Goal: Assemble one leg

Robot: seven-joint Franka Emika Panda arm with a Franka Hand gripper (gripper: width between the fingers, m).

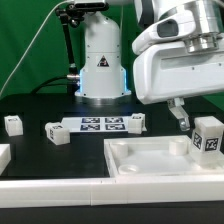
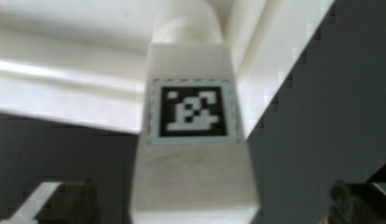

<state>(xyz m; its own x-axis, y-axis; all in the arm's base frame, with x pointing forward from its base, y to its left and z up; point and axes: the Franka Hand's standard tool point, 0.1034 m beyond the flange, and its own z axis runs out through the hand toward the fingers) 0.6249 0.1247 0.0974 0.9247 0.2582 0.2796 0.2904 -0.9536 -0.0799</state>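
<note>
A white leg [image 1: 207,137] with a black-and-white tag stands upright at the right end of the large white tabletop [image 1: 150,165]. My gripper [image 1: 181,113] hangs just above and beside it. In the wrist view the leg [image 2: 190,110] fills the middle, tag facing the camera, with the tabletop's raised rim [image 2: 65,90] behind it. My gripper [image 2: 208,205] is open: its dark fingers [image 2: 57,203] sit far out on either side of the leg with clear gaps and do not touch it.
The marker board [image 1: 95,124] lies in front of the arm's base. Three more tagged legs lie on the black table: one [image 1: 13,124] at the exterior view's left, one [image 1: 55,132] by the board, one [image 1: 136,121] at the board's right end.
</note>
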